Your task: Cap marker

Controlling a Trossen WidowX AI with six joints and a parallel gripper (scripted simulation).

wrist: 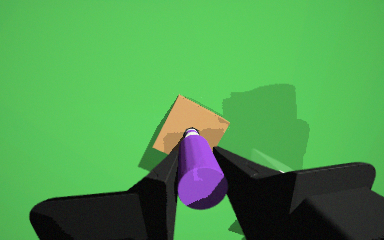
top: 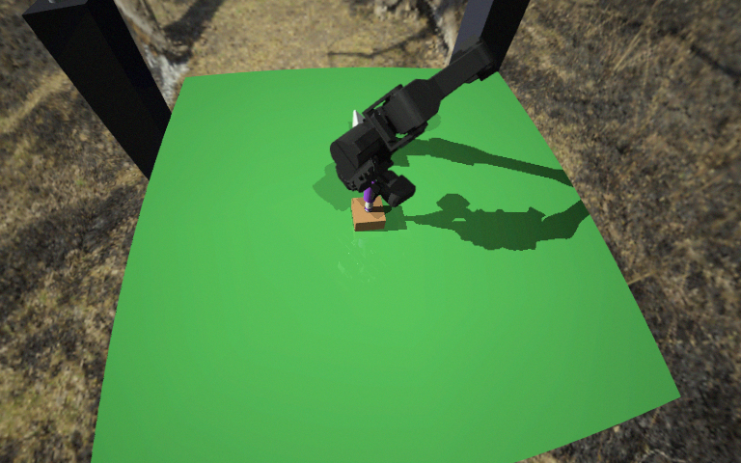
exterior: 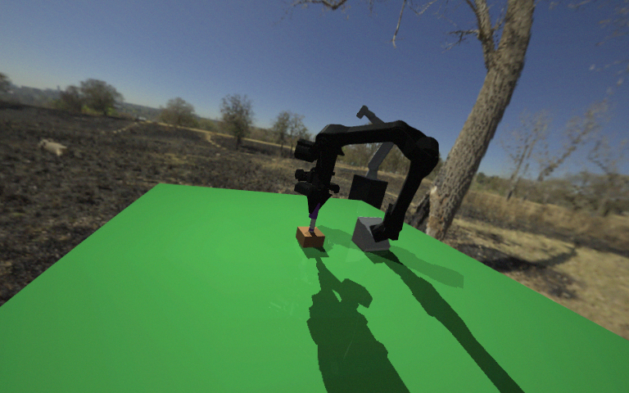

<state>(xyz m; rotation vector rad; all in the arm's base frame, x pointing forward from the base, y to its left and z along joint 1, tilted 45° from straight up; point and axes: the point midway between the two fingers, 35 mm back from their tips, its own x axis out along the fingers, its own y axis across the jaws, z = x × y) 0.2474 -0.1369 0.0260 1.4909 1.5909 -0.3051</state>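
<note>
Cap [wrist: 200,170] on marker [wrist: 190,132] tip, not fully seated.
My jaws grip cap over block [wrist: 174,129]; left: press down, release, retreat.

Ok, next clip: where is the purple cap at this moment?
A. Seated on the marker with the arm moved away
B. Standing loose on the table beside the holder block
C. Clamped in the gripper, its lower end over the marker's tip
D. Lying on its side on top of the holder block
C: the wrist view shows the gripper shut on the purple cap, whose lower end meets the marker standing in the holder block.
</note>
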